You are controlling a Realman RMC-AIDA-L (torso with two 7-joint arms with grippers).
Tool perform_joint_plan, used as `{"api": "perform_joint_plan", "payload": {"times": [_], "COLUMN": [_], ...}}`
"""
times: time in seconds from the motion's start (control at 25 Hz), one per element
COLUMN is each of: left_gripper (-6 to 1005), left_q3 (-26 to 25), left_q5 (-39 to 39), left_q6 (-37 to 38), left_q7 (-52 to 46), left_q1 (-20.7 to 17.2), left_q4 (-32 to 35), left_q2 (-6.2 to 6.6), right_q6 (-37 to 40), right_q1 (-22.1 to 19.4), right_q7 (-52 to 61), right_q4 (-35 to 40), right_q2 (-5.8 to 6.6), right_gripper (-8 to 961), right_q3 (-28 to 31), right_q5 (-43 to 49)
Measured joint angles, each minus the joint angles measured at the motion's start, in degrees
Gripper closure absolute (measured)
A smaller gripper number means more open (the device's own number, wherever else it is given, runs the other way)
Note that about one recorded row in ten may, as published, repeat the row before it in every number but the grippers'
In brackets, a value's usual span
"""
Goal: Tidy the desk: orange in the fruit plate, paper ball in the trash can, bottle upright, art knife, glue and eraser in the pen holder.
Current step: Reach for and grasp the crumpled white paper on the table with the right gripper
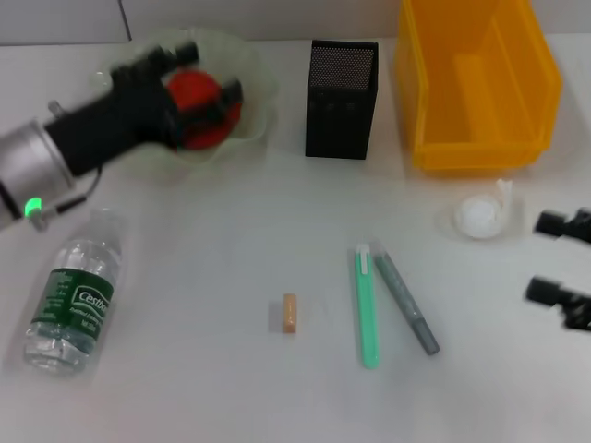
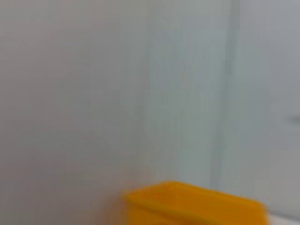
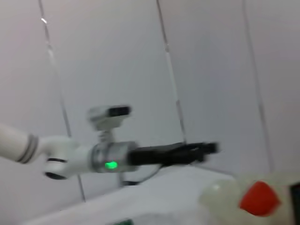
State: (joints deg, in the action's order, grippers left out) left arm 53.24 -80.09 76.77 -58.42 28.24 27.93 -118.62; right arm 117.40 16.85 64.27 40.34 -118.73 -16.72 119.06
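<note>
Left gripper (image 1: 205, 92), upper left of frame, over plate (image 1: 254, 101), jaws above orange (image 1: 199, 109). Best opened fully, lifted straight. Right gripper (image 1: 561, 263) far right, jaws apart, empty.

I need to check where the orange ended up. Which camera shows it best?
The head view: the orange sits in the fruit plate under the left pincer. The right wrist view shows it small at the edge; the left wrist view misses it.

A white desk (image 1: 203, 277) backed by a pale panelled wall (image 3: 140, 56)
</note>
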Motion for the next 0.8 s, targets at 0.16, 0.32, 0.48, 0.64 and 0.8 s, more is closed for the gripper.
{"api": "perform_joint_plan", "payload": {"times": [0.16, 0.32, 0.48, 0.64, 0.8], "left_gripper": [276, 197, 197, 197, 197], "left_q3": [10.73, 14.81, 14.93, 14.99, 15.02], "left_q5": [-0.70, -1.05, -1.04, -1.05, -1.04], "left_q6": [3.77, 4.12, 3.71, 3.62, 3.18], "left_q7": [1.18, 1.65, 1.69, 1.69, 1.73], "left_q1": [-5.27, -8.68, -8.93, -8.98, -8.95], "left_q4": [3.05, 4.35, 3.50, 3.22, 3.22], "left_q2": [0.27, 0.07, -0.04, 0.02, 0.02], "right_q6": [-1.56, -5.84, -8.12, -10.73, -14.32], "right_q1": [1.48, 4.44, 7.11, 10.99, 14.87], "right_q7": [15.50, 37.49, 53.99, 66.07, 75.32], "right_q4": [16.16, 33.80, 50.45, 55.69, 51.94], "right_q2": [-0.36, -0.26, -0.39, -0.48, -0.58], "right_gripper": [118, 124, 130, 136, 141], "right_q3": [0.91, -5.10, -19.88, -33.91, -43.68], "right_q5": [0.10, 3.20, 13.61, 25.97, 33.33]}}
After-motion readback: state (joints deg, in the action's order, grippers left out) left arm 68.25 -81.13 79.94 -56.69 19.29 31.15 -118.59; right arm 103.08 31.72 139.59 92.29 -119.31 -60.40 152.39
